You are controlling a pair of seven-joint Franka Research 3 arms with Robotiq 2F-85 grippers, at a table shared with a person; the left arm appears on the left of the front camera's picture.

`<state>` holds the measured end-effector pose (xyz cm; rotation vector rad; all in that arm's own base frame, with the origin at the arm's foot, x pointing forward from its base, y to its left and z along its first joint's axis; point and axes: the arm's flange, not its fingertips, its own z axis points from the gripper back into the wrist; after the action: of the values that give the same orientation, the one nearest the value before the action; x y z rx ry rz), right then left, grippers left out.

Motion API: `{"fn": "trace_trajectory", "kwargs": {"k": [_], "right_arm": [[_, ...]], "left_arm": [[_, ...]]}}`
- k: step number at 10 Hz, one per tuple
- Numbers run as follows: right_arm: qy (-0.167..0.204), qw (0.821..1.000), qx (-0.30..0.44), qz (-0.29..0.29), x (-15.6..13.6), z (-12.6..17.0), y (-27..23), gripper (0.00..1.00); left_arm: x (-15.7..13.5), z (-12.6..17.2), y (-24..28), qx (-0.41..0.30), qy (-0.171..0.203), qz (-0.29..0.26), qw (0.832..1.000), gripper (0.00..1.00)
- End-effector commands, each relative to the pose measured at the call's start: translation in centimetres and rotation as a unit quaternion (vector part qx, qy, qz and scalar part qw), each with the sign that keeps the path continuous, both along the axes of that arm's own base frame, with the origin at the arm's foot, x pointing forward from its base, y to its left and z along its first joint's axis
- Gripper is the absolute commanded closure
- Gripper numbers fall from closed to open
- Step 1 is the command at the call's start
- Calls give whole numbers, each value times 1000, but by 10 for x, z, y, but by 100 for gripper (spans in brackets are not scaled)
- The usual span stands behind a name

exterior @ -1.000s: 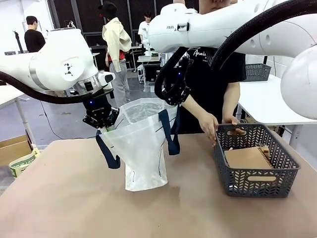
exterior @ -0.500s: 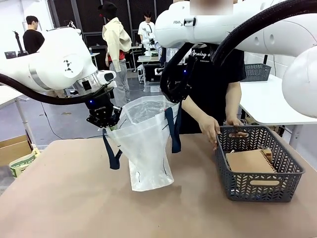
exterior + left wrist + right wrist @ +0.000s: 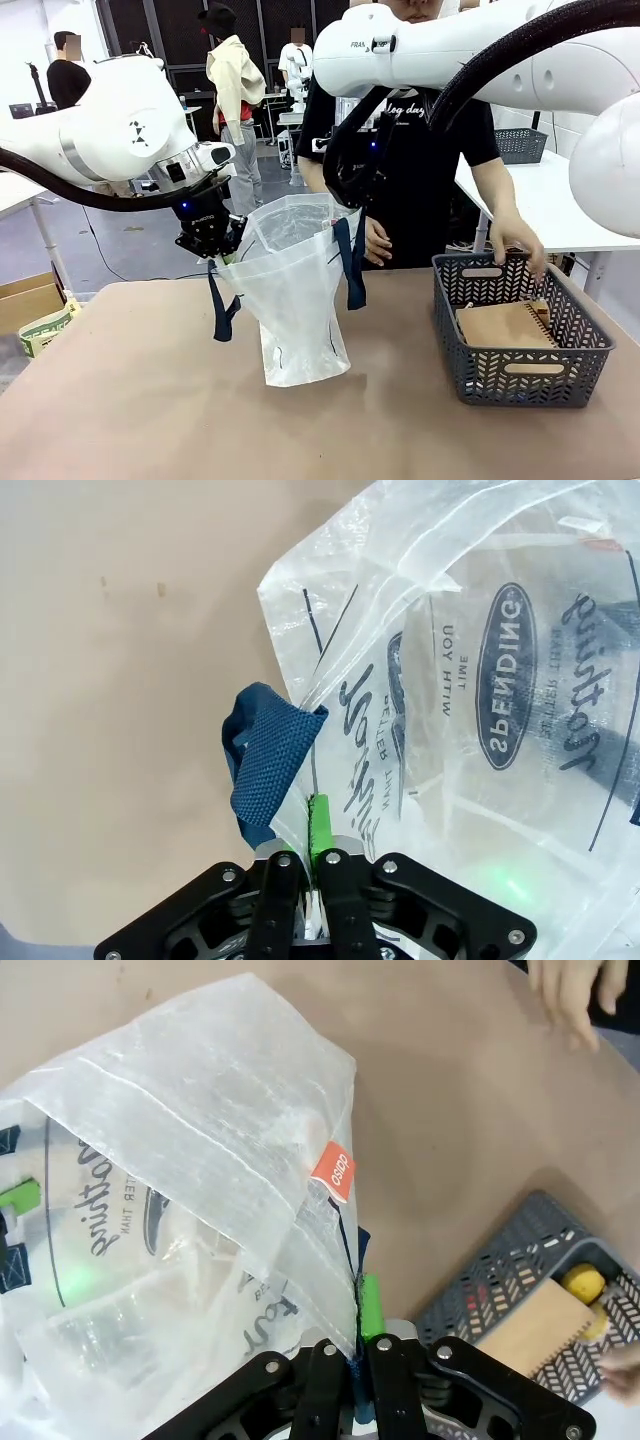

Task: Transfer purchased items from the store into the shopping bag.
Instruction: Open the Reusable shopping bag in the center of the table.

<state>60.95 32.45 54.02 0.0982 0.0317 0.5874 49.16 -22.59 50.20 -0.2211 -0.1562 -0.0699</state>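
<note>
The shopping bag (image 3: 295,300), translucent white with navy handles, hangs open above the table between both grippers. My left gripper (image 3: 210,245) is shut on its left rim, and its green pads (image 3: 318,825) pinch the plastic beside a blue strap (image 3: 265,760). My right gripper (image 3: 350,200) is shut on the opposite rim (image 3: 362,1310). The store, a dark grey basket (image 3: 520,375), stands on the table to the right. It holds a flat brown spiral notebook (image 3: 503,323) and a yellow packet (image 3: 583,1282). The person's hand (image 3: 520,240) hovers over the basket's far rim.
The person stands at the far side of the table, their other hand (image 3: 375,240) close behind the bag. The brown tabletop (image 3: 130,400) lies bare in front and to the left. An orange tag (image 3: 332,1172) sits on the bag's seam.
The bag has shifted a little to the right with both grippers. The person's hands have come off the basket: one drew back toward their body, the other rose above the rim.
</note>
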Motion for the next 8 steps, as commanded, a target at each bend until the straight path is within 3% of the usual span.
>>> {"fn": "trace_trajectory", "kwargs": {"k": [1,2,8], "right_arm": [[0,1000,5,7,-2,0,1,100],[-3,1000,13,13,-4,1,3,100],[-26,997,37,55,-11,2,6,100]], "left_arm": [[1,1,-1,-23,7,-3,1000,100],[1,0,-4,-22,10,27,999,100],[7,0,-10,-19,-27,17,999,100]]}}
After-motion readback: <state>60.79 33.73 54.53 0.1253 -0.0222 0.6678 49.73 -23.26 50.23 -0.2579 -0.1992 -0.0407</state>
